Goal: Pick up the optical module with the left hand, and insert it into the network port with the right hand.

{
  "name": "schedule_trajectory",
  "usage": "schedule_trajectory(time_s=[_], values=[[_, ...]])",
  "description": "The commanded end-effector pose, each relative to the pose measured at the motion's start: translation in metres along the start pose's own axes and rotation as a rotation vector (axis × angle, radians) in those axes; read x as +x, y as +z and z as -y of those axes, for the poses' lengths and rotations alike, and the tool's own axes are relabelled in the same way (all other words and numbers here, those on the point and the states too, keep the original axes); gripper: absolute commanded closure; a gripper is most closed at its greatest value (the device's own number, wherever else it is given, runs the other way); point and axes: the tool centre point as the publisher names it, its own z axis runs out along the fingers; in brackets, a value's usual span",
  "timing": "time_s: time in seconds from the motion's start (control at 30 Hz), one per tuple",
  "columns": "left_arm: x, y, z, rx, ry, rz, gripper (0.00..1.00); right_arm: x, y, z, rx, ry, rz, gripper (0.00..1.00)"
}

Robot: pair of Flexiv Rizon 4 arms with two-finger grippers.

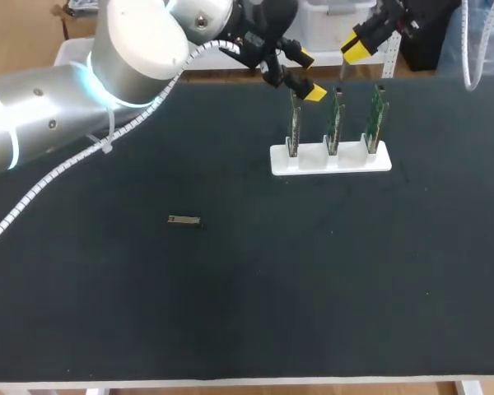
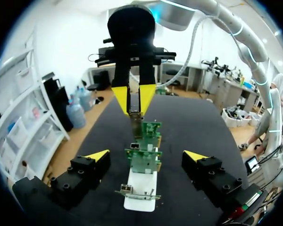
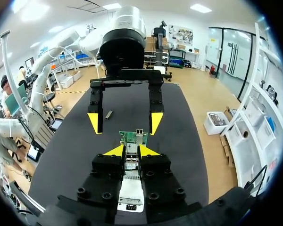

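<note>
Fingers (image 2: 98, 156) on my left gripper (image 2: 146, 156) are standing wide apart, empty, ready to grab. The optical module (image 1: 184, 220) is lying at eight o'clock from the board stand (image 1: 313, 161), while my right gripper (image 3: 129, 150) is waiting high above the table, barely open.

Optical module (image 1: 184, 220) lies flat, well apart from upright port boards (image 1: 333, 123).
</note>
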Motion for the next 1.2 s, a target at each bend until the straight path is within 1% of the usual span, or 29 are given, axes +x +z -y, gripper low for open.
schedule_trajectory(time_s=[0.03,0.6,1.2], values=[[-0.0011,0.0003,-0.0013,0.002,-0.002,-0.005,0.0,-0.0001,0.0004,0.0078,-0.237,0.003,-0.002,1.0],[-0.0011,0.0003,-0.0013,0.002,-0.002,-0.005,0.0,0.0025,0.0059,0.0091,-0.254,0.008,-0.008,1.0],[-0.0011,0.0003,-0.0013,0.002,-0.002,-0.005,0.0,0.0072,0.0047,0.0152,-0.261,0.013,-0.013,1.0]])
